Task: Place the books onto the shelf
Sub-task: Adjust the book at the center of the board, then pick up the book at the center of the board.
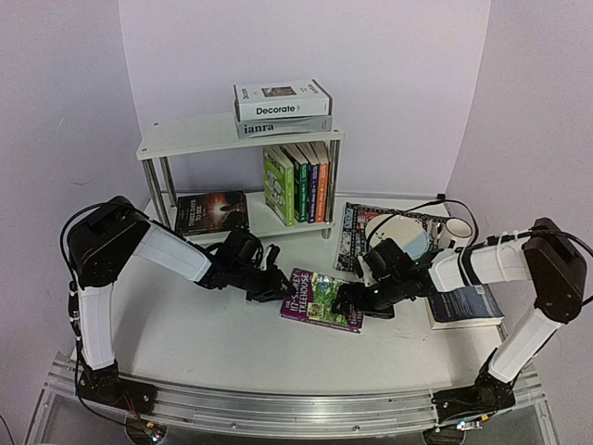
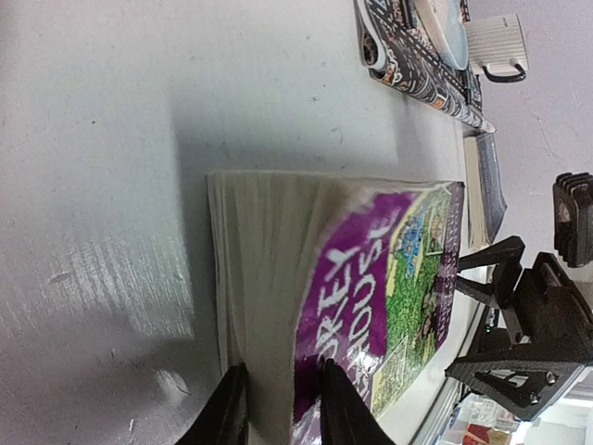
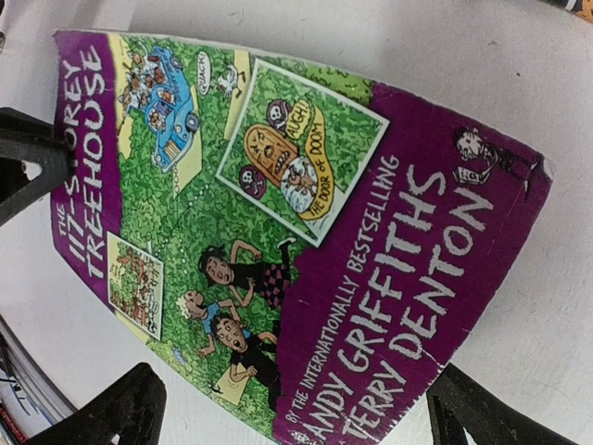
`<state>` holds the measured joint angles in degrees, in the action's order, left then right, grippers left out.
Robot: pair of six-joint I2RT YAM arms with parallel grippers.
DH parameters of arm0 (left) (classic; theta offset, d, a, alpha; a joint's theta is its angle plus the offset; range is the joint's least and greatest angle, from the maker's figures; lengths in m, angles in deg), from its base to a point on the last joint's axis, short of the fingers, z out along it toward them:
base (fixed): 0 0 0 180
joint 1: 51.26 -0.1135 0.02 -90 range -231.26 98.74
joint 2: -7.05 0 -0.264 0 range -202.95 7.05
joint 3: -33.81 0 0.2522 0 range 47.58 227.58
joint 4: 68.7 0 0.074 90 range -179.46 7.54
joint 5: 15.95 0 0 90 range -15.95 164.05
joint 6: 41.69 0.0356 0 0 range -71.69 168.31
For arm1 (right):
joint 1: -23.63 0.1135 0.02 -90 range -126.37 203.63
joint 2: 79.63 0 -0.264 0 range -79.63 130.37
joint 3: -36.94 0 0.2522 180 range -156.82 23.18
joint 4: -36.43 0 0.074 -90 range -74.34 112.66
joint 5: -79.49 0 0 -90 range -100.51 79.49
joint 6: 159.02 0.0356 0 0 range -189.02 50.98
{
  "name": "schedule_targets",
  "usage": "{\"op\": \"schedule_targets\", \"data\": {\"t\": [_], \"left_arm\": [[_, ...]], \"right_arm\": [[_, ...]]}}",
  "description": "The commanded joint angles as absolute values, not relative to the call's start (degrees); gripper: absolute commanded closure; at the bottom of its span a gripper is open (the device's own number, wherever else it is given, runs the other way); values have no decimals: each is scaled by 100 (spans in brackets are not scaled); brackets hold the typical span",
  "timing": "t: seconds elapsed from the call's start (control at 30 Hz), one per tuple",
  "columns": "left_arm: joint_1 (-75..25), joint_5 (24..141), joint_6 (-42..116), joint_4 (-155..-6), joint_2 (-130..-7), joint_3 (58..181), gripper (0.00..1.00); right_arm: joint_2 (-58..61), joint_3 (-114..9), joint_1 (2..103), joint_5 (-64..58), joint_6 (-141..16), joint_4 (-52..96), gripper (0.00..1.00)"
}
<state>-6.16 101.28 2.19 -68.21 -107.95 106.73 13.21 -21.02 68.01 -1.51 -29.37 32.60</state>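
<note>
Left tool pinches the purple Treehouse paperback at its page edge, jaws narrowed onto it. That book lies on the tabletop between both tools. Right tool gapes wide, straddling the opposite end and holding nothing.

Purple-green Treehouse paperback flat on white table, cover up. Right gripper: fingers spread wide, one either side of book's near end.

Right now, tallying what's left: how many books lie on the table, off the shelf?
2: the purple Treehouse book at centre, and a navy book at far right, partly covered. More may hide beneath it.
</note>
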Motion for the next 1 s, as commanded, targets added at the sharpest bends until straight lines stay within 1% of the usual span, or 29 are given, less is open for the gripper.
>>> {"op": "schedule_targets", "data": {"t": [0.0,0.1,0.13,0.3,0.7,0.8,0.97], "left_arm": [[-497,10423,249,-6541,-10788,10956,88],[-566,10432,128,-6541,-10732,10864,100],[-586,10469,105,-6541,-10708,10841,100],[-691,10603,84,-6546,-10402,10735,100],[-779,10953,-13,-6558,-10018,10681,100],[-818,11061,-101,-6558,-9969,10682,100],[-820,11158,-152,-6567,-9864,10701,100]], "right_arm": [[1409,-2109,6885,384,-2910,3585,3],[1356,-2087,6884,358,-2925,3582,2],[1329,-2072,6885,349,-2935,3573,3],[1157,-2109,6885,184,-3146,3274,2],[443,-2503,6904,-1120,-4290,1683,2],[177,-2553,7037,-1517,-4726,1502,2],[-87,-2799,7607,-2197,-5617,1370,2]]}}
